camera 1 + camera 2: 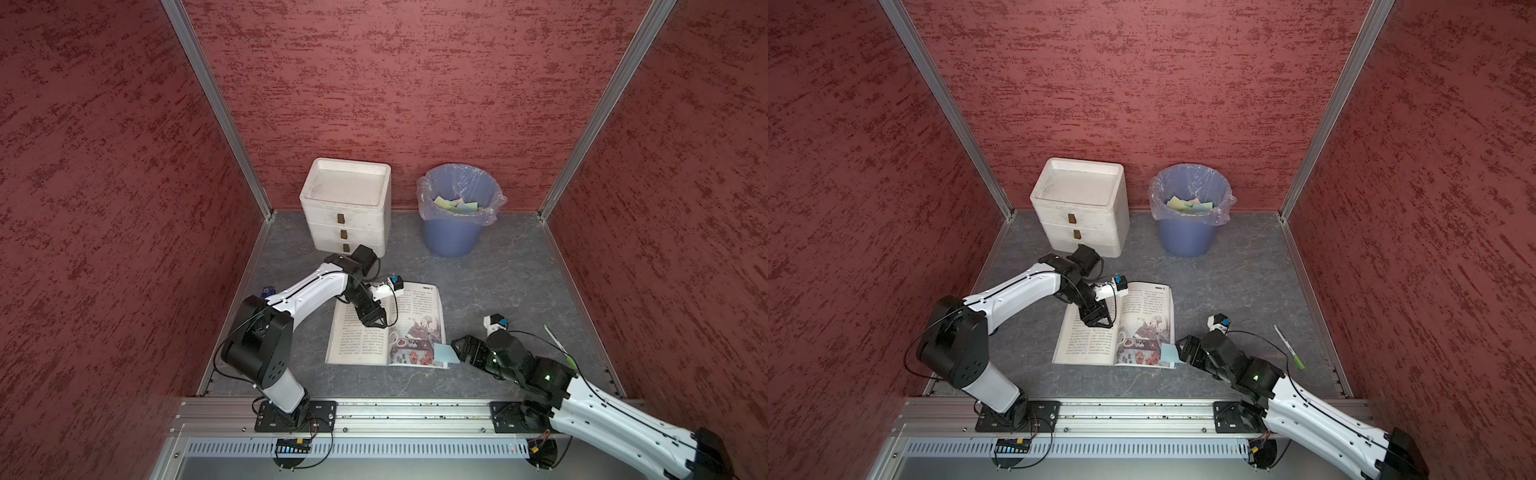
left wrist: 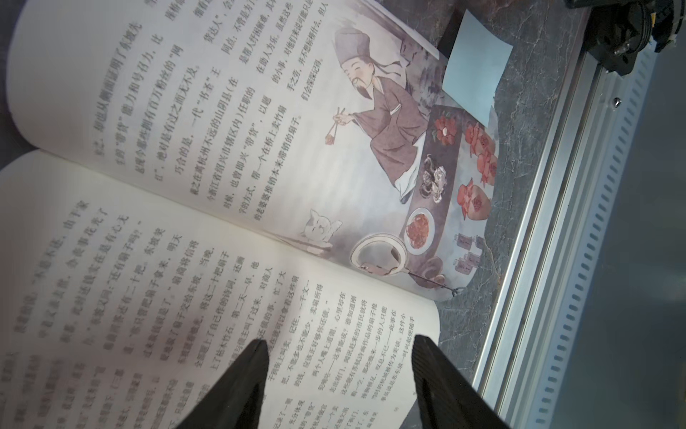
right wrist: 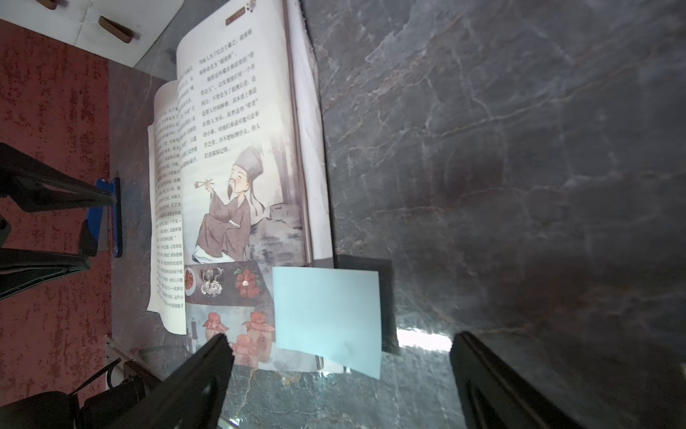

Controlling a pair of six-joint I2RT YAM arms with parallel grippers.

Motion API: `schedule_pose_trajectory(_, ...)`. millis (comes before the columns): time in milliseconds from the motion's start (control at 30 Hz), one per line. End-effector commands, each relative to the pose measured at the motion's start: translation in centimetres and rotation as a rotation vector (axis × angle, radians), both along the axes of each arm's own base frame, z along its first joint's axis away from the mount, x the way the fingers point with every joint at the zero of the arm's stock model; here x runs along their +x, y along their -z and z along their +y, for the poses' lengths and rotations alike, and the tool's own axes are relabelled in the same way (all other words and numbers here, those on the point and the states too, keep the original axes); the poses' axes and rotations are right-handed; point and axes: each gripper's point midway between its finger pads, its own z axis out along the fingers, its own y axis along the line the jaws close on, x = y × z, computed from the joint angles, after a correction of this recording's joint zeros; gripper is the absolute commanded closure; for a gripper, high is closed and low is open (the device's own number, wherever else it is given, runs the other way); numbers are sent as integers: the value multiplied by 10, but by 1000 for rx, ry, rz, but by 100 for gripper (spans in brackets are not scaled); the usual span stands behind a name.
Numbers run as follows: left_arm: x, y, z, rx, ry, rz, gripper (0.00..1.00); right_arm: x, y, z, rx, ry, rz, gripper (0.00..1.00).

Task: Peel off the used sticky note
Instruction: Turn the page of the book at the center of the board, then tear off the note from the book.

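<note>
One sticky note (image 3: 328, 315) near right pincer (image 3: 339, 336)

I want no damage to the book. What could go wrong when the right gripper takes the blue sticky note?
The right gripper, open, faces the sticky note, which lies partly on a page corner of the book: it might pinch the page too and tear it. The left gripper is open over the opposite page; if it does not press, the book could lift or slide.
</note>
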Motion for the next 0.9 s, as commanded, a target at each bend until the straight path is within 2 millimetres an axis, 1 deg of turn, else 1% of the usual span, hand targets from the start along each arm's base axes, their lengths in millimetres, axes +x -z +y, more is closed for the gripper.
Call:
schedule_pose_trajectory(0, 9, 4, -13, 7, 5, -23, 35, -4, 11, 3, 27, -12, 47, 4)
schedule_pose_trajectory(67, 8, 11, -17, 21, 17, -15, 35, -2, 14, 11, 55, -31, 60, 4)
schedule_pose_trajectory(233, 8, 16, -23, 23, 29, -11, 35, 1, 19, 31, 153, -79, 106, 6)
schedule_pose_trajectory(333, 10, 17, -23, 31, 32, -15, 35, 5, 14, 40, 221, -89, 101, 7)
schedule_pose_trajectory(433, 11, 20, -22, 45, 34, -27, 35, 8, 1, 47, 287, -100, 78, 9)
schedule_pose_trajectory(567, 11, 22, -22, 57, 40, -33, 35, 11, -18, 49, 332, -101, 40, 12)
schedule_pose_trajectory(600, 10, 22, -22, 58, 40, -32, 35, 11, -24, 49, 345, -99, 24, 15)
schedule_pose_trajectory(667, 11, 22, -22, 58, 41, -36, 35, 11, -30, 47, 352, -95, 12, 18)
schedule_pose_trajectory(767, 11, 18, -25, 53, 43, -41, 35, 10, -34, 46, 366, -94, 4, 22)
schedule_pose_trajectory(867, 13, 16, -28, 51, 46, -46, 36, 10, -33, 46, 360, -94, 4, 24)
